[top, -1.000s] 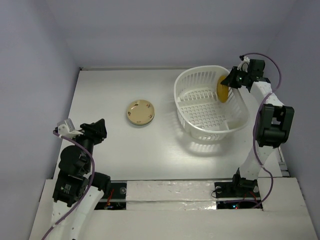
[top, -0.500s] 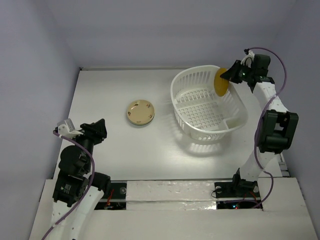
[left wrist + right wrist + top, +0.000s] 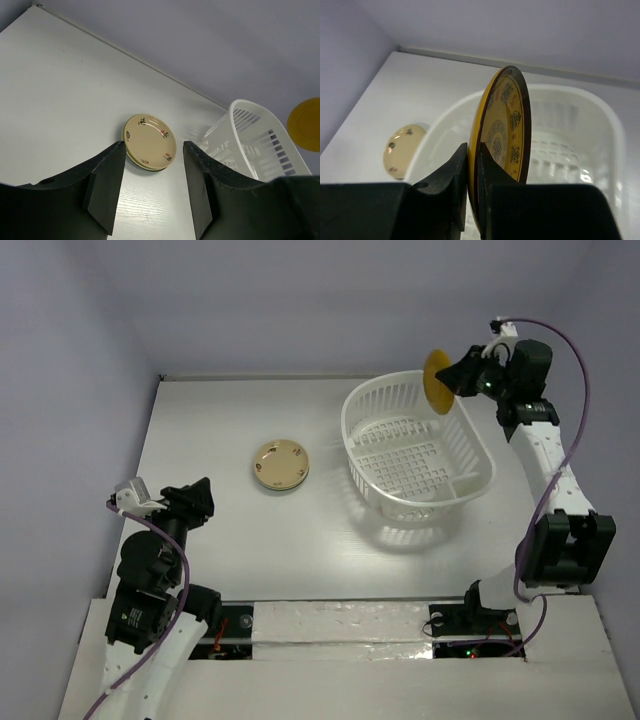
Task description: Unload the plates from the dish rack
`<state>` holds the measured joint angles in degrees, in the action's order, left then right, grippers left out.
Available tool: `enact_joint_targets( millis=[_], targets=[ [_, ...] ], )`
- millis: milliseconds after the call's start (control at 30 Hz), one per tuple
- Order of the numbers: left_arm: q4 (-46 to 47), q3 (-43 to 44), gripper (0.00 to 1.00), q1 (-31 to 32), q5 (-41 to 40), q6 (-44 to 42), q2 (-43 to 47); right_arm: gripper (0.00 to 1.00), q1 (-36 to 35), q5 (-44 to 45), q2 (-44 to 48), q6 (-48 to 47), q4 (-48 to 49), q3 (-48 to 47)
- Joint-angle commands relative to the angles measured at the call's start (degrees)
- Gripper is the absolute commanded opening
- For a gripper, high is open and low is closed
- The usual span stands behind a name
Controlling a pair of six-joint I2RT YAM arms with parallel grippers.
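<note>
My right gripper [image 3: 452, 379] is shut on the rim of an orange-yellow patterned plate [image 3: 436, 383], holding it on edge in the air above the far rim of the white dish rack [image 3: 372, 400]. In the right wrist view the plate [image 3: 506, 117] stands upright between my fingers [image 3: 453, 172], over the rack [image 3: 611, 131]. A cream plate [image 3: 280, 464] with small marks lies on the table left of the rack, on top of another plate; it also shows in the left wrist view [image 3: 150, 141]. My left gripper [image 3: 200, 499] is open and empty at the near left.
The rack floor [image 3: 415, 465] shows no other plates from above. The back wall runs close behind the rack. The left wrist view shows the rack [image 3: 252, 135] and the raised plate [image 3: 305, 124] at the far right.
My right gripper has lifted the orange-yellow plate up out of the rack and raised it above the far rim. The rack shifted slightly. The left arm has not moved.
</note>
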<state>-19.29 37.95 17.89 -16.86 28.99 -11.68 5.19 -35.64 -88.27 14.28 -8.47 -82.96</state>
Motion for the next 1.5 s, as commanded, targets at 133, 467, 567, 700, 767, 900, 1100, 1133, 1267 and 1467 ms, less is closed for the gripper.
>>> enact_joint_targets(
  millis=[133,467,567,700,767,900,1100,1133,1267,1467],
  targets=[
    [3.1,0.5,0.07,-1.5,0.7,-1.5,0.4,0.00,-26.5,11.7,8.4,-13.4,1.3,-2.7],
    [2.3,2.6,0.23,-2.9,-1.9,-2.2,0.7,0.00,-53.4,33.7,-13.0,-25.1,-8.7,-17.8],
    [1.4,3.7,0.27,-2.9,-2.4,-2.7,0.2,0.00,-57.0,40.5,-21.4,-27.1,-10.6,-25.3],
    [1.1,2.8,0.28,-2.9,-3.6,-3.2,-0.1,0.00,-59.6,45.7,-29.9,-29.0,-13.2,-31.5],
    [1.4,2.1,0.28,-2.9,-3.1,-3.1,-0.3,0.00,-60.3,48.2,-34.1,-29.4,-14.7,-35.1],
    [1.7,1.9,0.29,-2.9,-2.5,-3.2,-1.0,0.00,-61.5,53.3,-38.1,-30.0,-12.6,-35.0],
    [1.9,1.6,0.29,-2.9,-2.0,-3.2,-0.7,0.04,-63.4,59.1,-39.6,-30.8,-4.5,-28.5],
    [1.9,1.6,0.29,-2.9,-2.0,-3.2,-0.6,0.09,-63.9,60.5,-39.7,-30.7,-2.7,-27.9],
    [1.8,1.6,0.29,-2.9,-2.2,-3.1,-0.4,0.47,-63.9,61.5,-40.1,-27.8,-1.2,-26.9],
    [1.7,1.6,0.30,-2.9,-2.2,-3.0,-0.4,0.71,-63.9,58.8,-34.6,-24.3,1.7,-22.6]
  ],
)
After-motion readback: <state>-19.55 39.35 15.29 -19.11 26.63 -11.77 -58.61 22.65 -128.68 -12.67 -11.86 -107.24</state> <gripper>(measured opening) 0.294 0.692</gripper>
